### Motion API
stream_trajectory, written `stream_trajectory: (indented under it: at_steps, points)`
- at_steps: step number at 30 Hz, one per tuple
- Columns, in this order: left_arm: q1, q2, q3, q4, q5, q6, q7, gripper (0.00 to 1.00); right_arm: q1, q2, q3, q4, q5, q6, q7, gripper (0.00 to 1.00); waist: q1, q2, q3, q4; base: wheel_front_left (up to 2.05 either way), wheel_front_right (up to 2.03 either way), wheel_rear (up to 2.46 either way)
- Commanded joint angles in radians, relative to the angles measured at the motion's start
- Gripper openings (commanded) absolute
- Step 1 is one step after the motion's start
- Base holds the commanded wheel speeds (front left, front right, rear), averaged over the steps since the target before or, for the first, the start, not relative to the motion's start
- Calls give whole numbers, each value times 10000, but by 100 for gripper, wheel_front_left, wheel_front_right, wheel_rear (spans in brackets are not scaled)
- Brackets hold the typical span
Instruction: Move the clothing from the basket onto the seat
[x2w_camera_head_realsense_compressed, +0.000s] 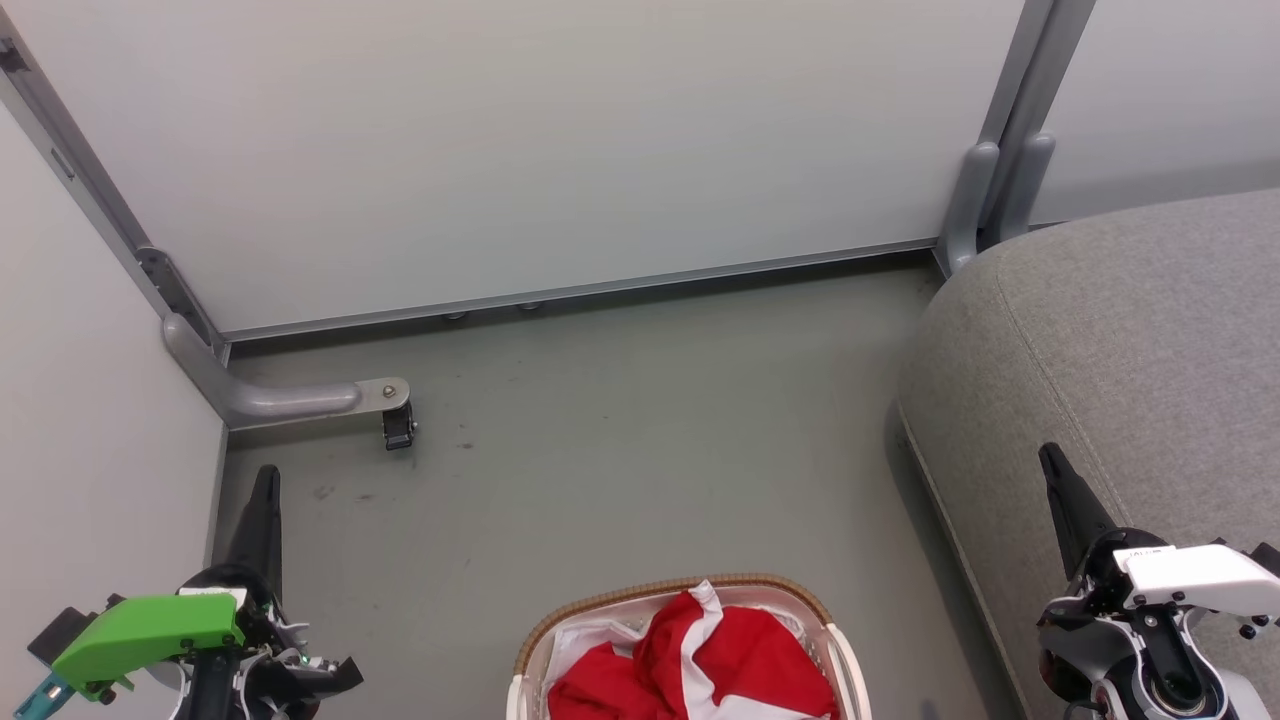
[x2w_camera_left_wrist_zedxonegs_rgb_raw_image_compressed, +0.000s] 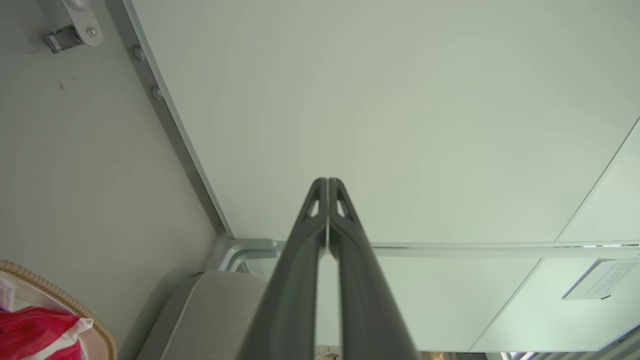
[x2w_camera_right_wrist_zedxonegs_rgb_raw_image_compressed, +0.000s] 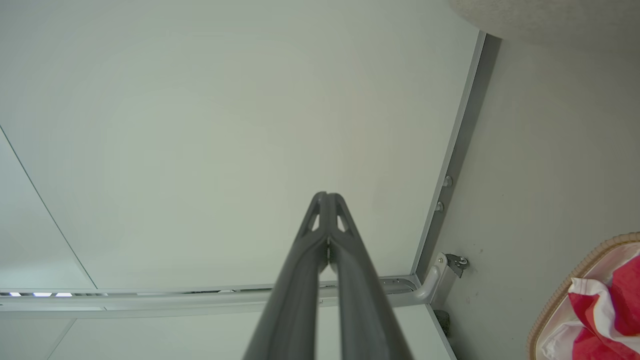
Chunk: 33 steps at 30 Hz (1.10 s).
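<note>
We hold our left pincer (x2w_camera_head_realsense_compressed: 265, 490) and right pincer (x2w_camera_head_realsense_compressed: 1055, 465) closed, empty, either side of the basket (x2w_camera_head_realsense_compressed: 620, 600); clothing (x2w_camera_head_realsense_compressed: 720, 660) lies inside, seat (x2w_camera_head_realsense_compressed: 1120, 330) at right

In the basket (x2w_camera_head_realsense_compressed: 690, 580), on the floor (x2w_camera_head_realsense_compressed: 640, 420) at near centre: the clothing (x2w_camera_head_realsense_compressed: 760, 660). To the right, apart from the basket, the seat (x2w_camera_head_realsense_compressed: 1130, 330). Behind both, a wall panel (x2w_camera_head_realsense_compressed: 550, 130); along the left, a side panel (x2w_camera_head_realsense_compressed: 90, 420); near their corner, a caster foot (x2w_camera_head_realsense_compressed: 398, 428).
</note>
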Motion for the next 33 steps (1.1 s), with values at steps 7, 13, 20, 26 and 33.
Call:
stream_trajectory:
  at_steps: [7, 13, 20, 26, 33]
  points:
    - [-108, 0, 6, -14, 4, -52, 20, 0, 112, -61, -12, -39, 32, 0, 4, 0, 0, 0, 0, 0, 0, 0, 0]
    - [-108, 0, 6, -14, 4, -52, 20, 0, 112, -61, -12, -39, 32, 0, 3, 0, 0, 0, 0, 0, 0, 0, 0]
    - [-108, 0, 6, -14, 4, -52, 20, 0, 112, -61, -12, -39, 32, 0, 4, 0, 0, 0, 0, 0, 0, 0, 0]
    - [-108, 0, 5, -14, 4, -52, 20, 0, 112, -61, -12, -39, 32, 0, 4, 0, 0, 0, 0, 0, 0, 0, 0]
    - [-108, 0, 5, -14, 4, -52, 19, 0, 112, -61, -12, -39, 32, 0, 4, 0, 0, 0, 0, 0, 0, 0, 0]
